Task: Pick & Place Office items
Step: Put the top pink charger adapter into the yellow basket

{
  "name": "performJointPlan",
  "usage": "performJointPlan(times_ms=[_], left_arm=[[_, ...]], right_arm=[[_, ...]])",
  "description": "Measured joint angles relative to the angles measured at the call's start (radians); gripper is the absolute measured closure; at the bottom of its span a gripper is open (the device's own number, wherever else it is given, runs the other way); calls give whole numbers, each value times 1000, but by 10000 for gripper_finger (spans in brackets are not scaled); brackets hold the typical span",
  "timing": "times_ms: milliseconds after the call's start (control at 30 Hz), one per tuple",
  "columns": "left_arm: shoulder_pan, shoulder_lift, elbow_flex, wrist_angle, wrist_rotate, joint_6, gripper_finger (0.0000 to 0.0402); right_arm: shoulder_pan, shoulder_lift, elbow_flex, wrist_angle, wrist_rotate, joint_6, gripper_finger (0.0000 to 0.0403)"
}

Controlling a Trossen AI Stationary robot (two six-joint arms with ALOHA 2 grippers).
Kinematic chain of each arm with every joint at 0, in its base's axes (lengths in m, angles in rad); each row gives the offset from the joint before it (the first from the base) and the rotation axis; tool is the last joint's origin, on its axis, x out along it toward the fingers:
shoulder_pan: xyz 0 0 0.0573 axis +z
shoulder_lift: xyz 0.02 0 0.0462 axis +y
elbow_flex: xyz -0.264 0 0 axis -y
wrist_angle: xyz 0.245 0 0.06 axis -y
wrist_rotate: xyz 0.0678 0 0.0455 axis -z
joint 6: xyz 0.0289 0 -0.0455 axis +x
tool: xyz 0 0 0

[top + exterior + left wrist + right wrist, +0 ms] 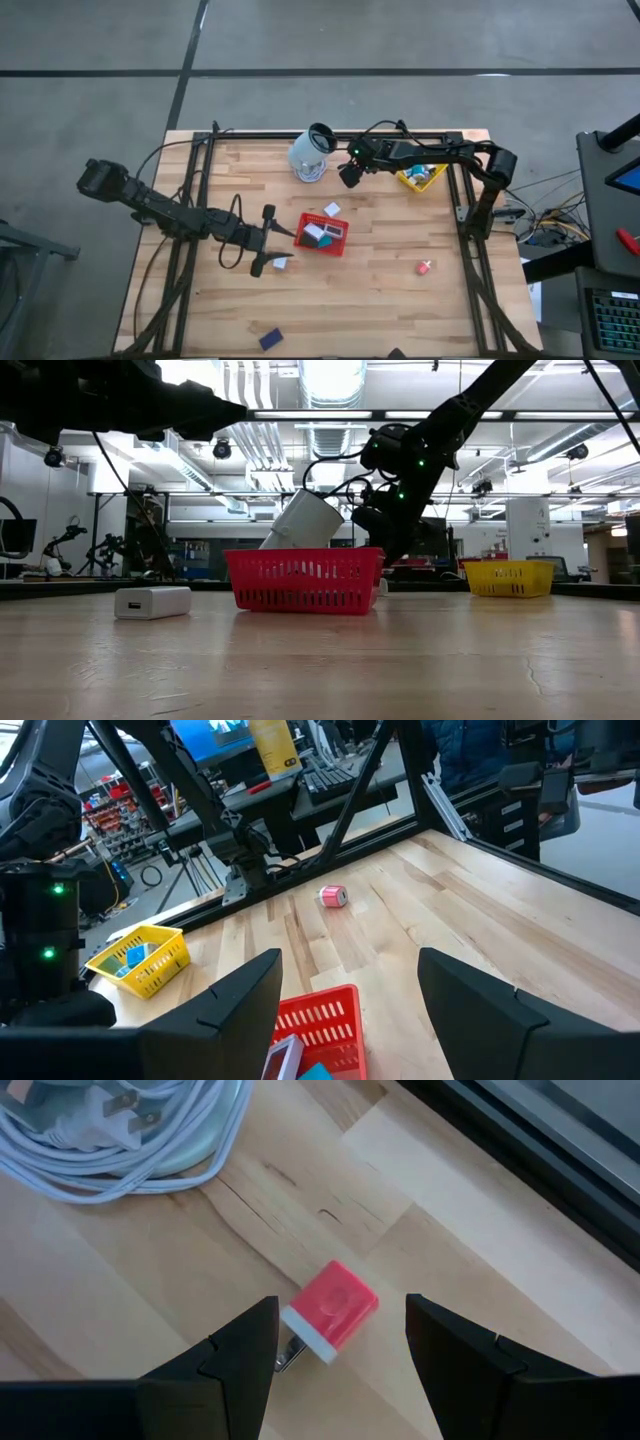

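The right gripper (340, 1308) is held spread wide directly above the small pink-red plastic block with a white base (333, 1318), so it is best lowered straight and closed squarely on the block's flat sides. Just beside it, the large pale grey-white cup (305, 158) is seen with white cable (120, 1130) coiled around its base. The red mesh tray (343, 243), next to the waiting, released left gripper (263, 240), carries white, black and teal pieces, and the yellow mesh tray (407, 181) behind the right gripper carries teal and blue ones.
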Motion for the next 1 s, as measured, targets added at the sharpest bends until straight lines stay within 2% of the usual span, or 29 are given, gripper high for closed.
performJointPlan(times_ms=[1000], left_arm=[[0,0,0,0,0,0,162]], right_arm=[[2,0,-1,4,-21,-8,190]])
